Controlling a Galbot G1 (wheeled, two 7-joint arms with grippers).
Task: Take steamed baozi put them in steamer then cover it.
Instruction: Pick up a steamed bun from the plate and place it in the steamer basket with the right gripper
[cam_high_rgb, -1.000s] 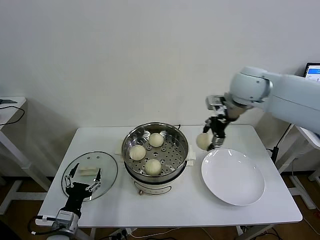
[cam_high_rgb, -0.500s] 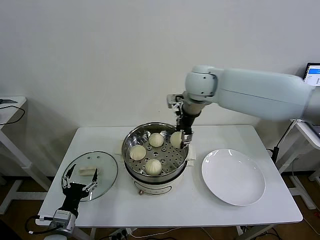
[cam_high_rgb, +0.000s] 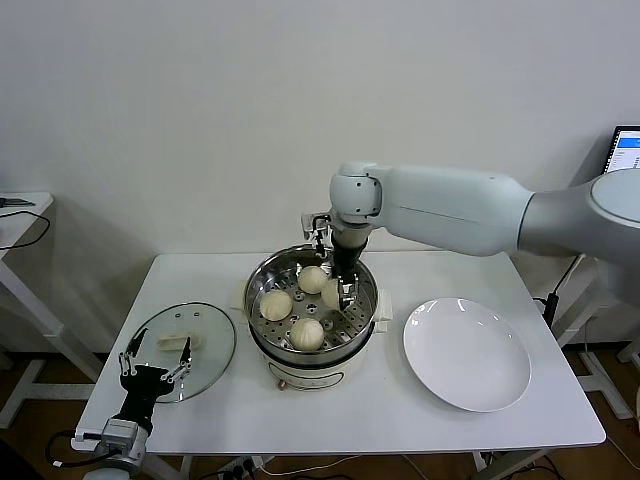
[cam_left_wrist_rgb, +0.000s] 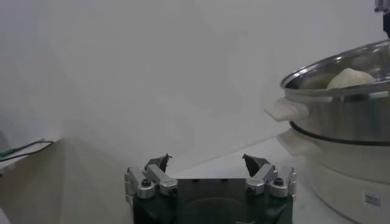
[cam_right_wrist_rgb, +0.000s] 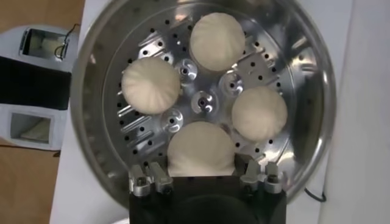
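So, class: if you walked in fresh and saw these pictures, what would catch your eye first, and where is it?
First, the long white right arm reaching over the table, its right gripper holding a baozi down inside the shiny steamer at the table's middle, beside three buns already on the tray. Next, the bare white plate to the steamer's right, and the glass lid lying on its left, near the open left gripper.

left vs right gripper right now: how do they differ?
The left gripper is open and holds nothing; the right gripper is shut on a round cream-white pleated baozi. The left gripper hangs low at the table's front edge by the round glass lid; the right gripper reaches down inside the shiny stainless-steel steamer, above its perforated tray, where three other baozi sit. Both look the same: dark, two-fingered.
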